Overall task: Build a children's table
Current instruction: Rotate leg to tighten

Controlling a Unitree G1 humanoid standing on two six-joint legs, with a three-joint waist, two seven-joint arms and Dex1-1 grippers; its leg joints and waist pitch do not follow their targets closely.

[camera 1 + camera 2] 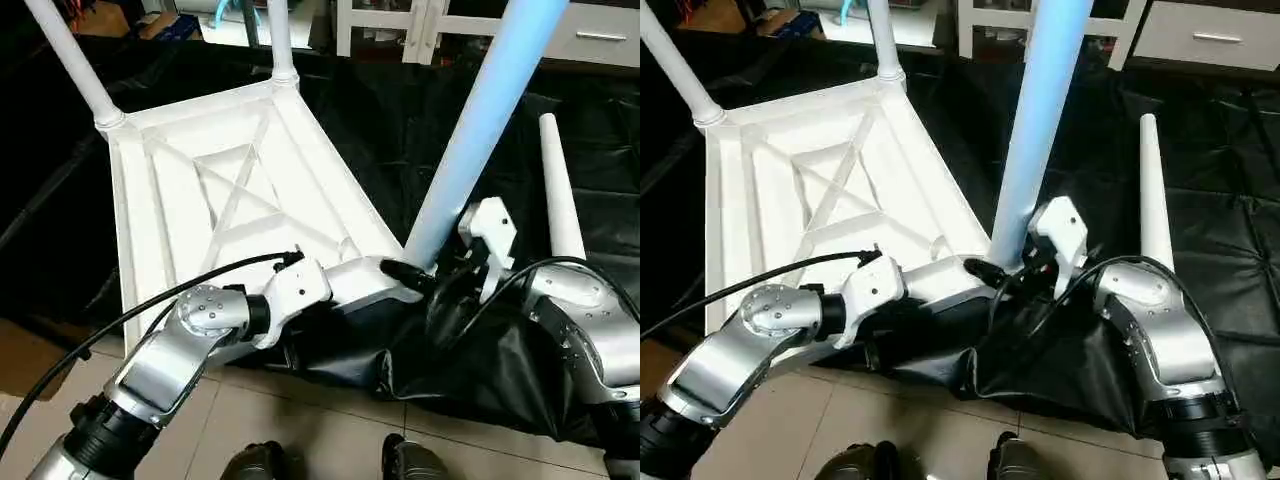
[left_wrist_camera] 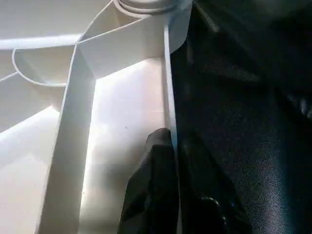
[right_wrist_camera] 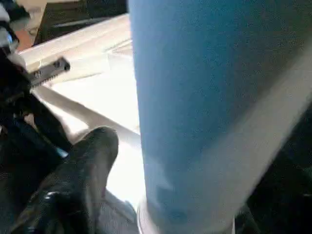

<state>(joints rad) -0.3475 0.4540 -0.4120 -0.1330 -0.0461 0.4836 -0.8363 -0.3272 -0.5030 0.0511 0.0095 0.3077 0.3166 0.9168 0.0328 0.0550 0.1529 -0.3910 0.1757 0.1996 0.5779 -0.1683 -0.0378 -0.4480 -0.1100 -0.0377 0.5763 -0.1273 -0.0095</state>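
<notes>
Three legs stand socketed in the upturned table top (image 1: 230, 190) on black sheeting. Fourth leg (image 1: 560, 190) lies loose beyond the right hand (image 1: 1025, 262), nearer it, pointing away. Left hand (image 2: 173, 190) pinches the top's rim; right hand open beside the near leg (image 1: 480, 130).

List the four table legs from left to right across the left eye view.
Far-left standing leg → second standing leg → blue-tinted leg upright at the near corner → loose leg lying on the black sheet.
</notes>
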